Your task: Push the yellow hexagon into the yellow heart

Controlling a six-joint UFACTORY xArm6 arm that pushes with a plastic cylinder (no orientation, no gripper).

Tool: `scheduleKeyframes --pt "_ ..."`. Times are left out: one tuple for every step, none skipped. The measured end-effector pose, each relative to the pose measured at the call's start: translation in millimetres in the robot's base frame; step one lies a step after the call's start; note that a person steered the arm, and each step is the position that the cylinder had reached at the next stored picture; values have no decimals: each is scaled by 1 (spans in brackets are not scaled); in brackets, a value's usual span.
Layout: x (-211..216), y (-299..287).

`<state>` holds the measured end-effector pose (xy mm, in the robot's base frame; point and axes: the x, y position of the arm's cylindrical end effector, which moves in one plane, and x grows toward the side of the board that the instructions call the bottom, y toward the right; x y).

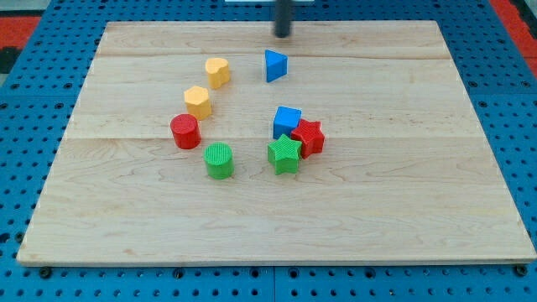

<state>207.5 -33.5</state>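
The yellow hexagon (198,101) sits on the wooden board left of centre. The yellow heart (217,72) lies just above it and slightly to the right, with a small gap between them. My tip (283,35) is near the view's top edge of the board, above the blue triangle (274,65) and well to the upper right of both yellow blocks. It touches no block.
A red cylinder (185,132) stands just below the yellow hexagon, and a green cylinder (219,160) lies lower right of it. A blue cube (286,122), a red star (308,137) and a green star (284,155) cluster right of centre. The wooden board (403,201) lies on a blue pegboard.
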Motion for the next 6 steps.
scheduleKeyframes --pt "18 -97" --pt "105 -119" --pt "161 -127" --pt "197 -138" --pt "197 -73" --pt "175 -20"
